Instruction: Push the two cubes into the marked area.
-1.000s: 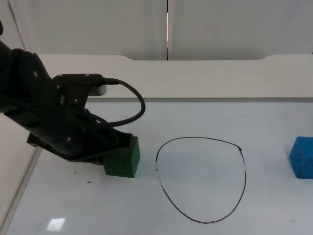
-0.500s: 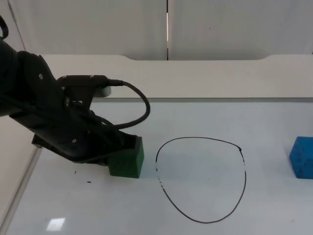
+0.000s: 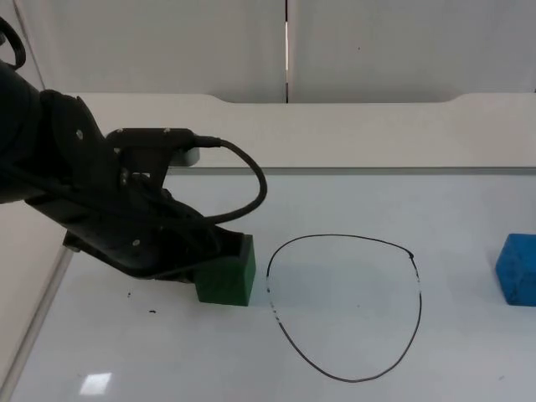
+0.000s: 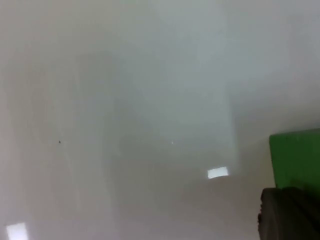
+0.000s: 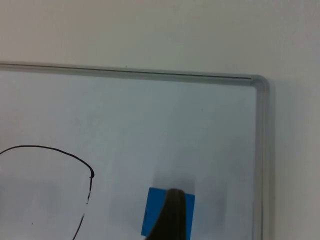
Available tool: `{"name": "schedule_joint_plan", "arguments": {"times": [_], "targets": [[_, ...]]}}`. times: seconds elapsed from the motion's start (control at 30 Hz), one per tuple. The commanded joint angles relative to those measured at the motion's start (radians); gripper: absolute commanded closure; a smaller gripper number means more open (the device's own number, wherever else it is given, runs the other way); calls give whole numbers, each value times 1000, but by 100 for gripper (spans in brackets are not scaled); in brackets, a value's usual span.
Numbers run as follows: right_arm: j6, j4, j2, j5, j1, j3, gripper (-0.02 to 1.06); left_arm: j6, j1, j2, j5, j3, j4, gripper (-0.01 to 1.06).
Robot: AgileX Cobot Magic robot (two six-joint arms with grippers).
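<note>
A green cube stands on the white board just left of the hand-drawn black outline. My left gripper is low on the board and pressed against the cube's left side, with the arm covering it from above. In the left wrist view the green cube sits right in front of the gripper. A blue cube rests far right of the outline. In the right wrist view my right gripper hangs over the blue cube, with the outline beside it.
The board has a raised metal frame close behind the blue cube and a left edge under the left arm. A white ledge and the grey wall lie behind.
My left arm has slid to the right, pushing the green cube along until it nearly touches the outline's left edge. The blue cube has stayed put.
</note>
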Motion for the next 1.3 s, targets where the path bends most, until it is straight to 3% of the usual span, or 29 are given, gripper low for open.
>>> {"name": "schedule_joint_plan", "arguments": {"times": [0.0, 1.27], "targets": [[-1, 4, -4, -1, -8, -5, 33, -3, -20, 1, -6, -6, -17, 105], [-5, 12, -4, 7, -3, -5, 33, -12, -94, 20, -55, -6, -64, 105]]}}
